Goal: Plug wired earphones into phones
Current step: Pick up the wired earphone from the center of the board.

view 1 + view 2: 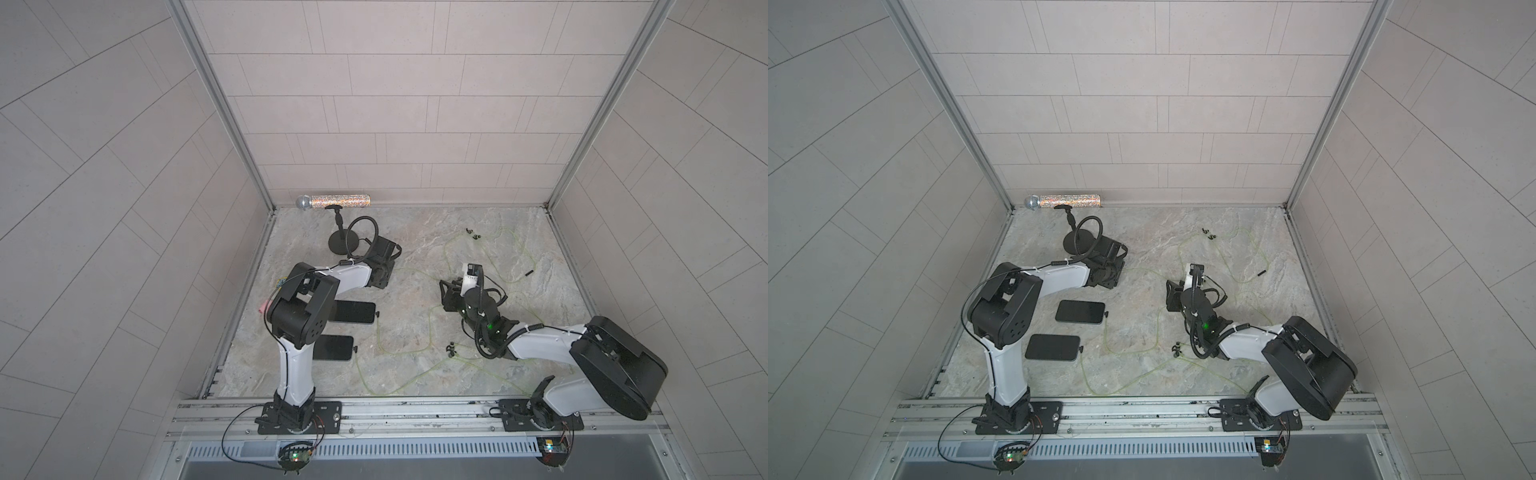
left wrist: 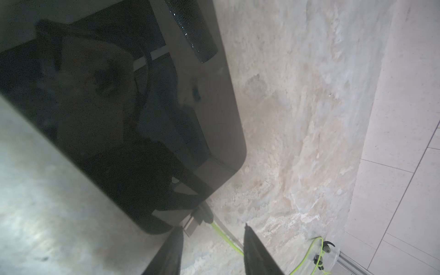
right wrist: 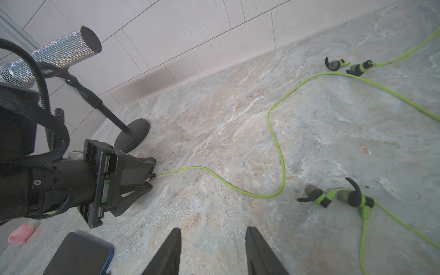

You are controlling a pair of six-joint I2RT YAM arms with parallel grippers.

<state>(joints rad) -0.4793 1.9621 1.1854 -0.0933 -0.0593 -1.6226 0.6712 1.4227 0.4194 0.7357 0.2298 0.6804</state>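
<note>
Though L jaws gape, plug [image 2: 199,217] at phone [image 2: 114,114]

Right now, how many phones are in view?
3: nearer phone and middle phone lie beside the left arm; third phone shows only in the left wrist view.

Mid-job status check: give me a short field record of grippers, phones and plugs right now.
Left gripper: open, straddling the green cable beside the far plug at the far phone edge; seating unclear
Right gripper: open, empty
Middle phone: middle plug at its end
Nearest phone: near plug at its end
Loose plug: none
</note>
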